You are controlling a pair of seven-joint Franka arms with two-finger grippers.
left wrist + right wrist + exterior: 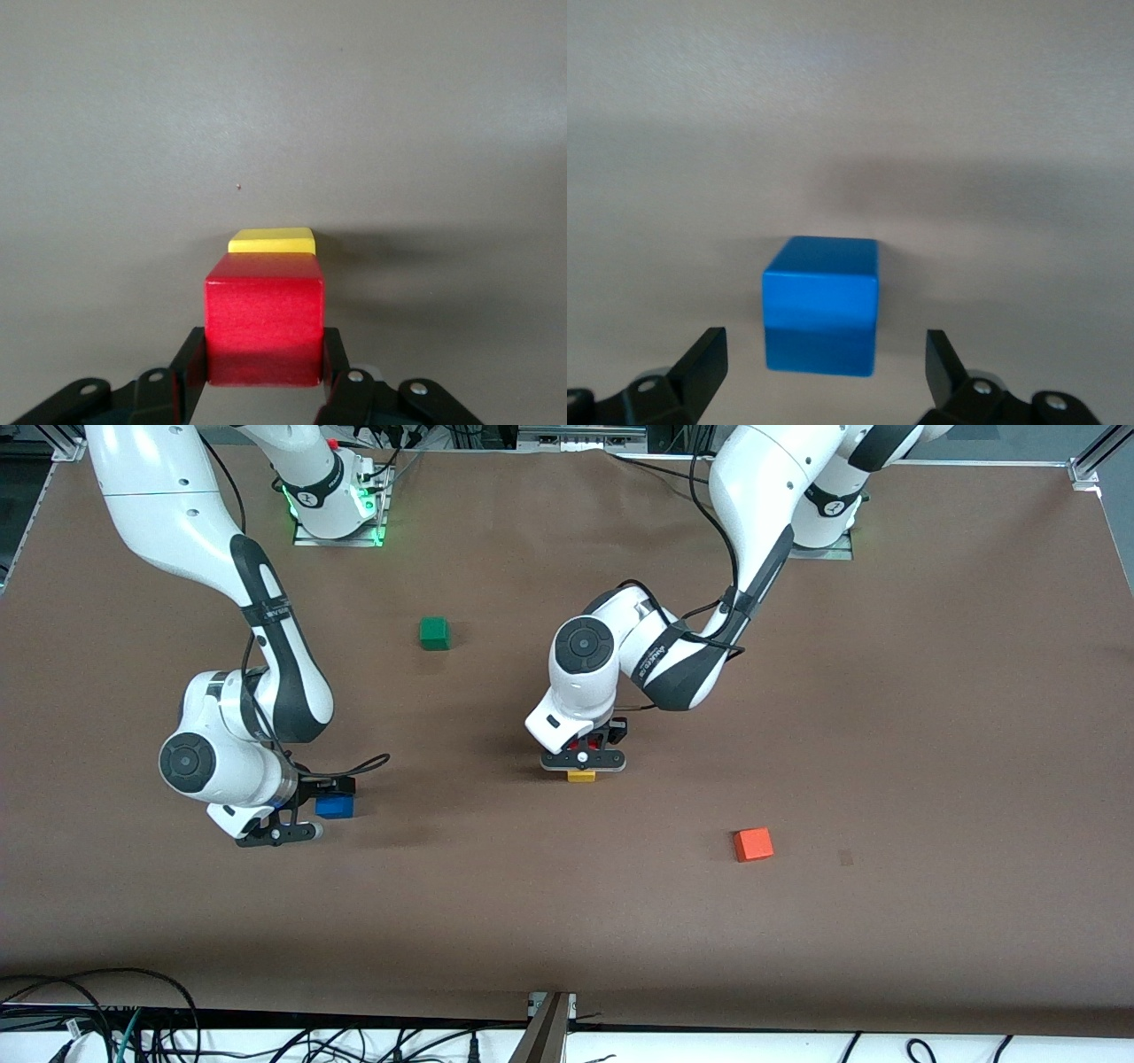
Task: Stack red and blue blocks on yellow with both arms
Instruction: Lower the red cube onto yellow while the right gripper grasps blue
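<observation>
We see the red block (264, 314) held over the yellow cube (581, 776) mid-bench (886, 735); the blue block (335, 807) lies toward the right arm's end.

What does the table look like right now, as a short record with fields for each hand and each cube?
left hand: shut on red cube, over yellow cube
right hand: open, fingers either side of blue cube
blue cube: on the table, toward the right arm's end
green cube: farthest from the front camera
orange-red cube: nearest the front camera
stack: not yet built
</observation>
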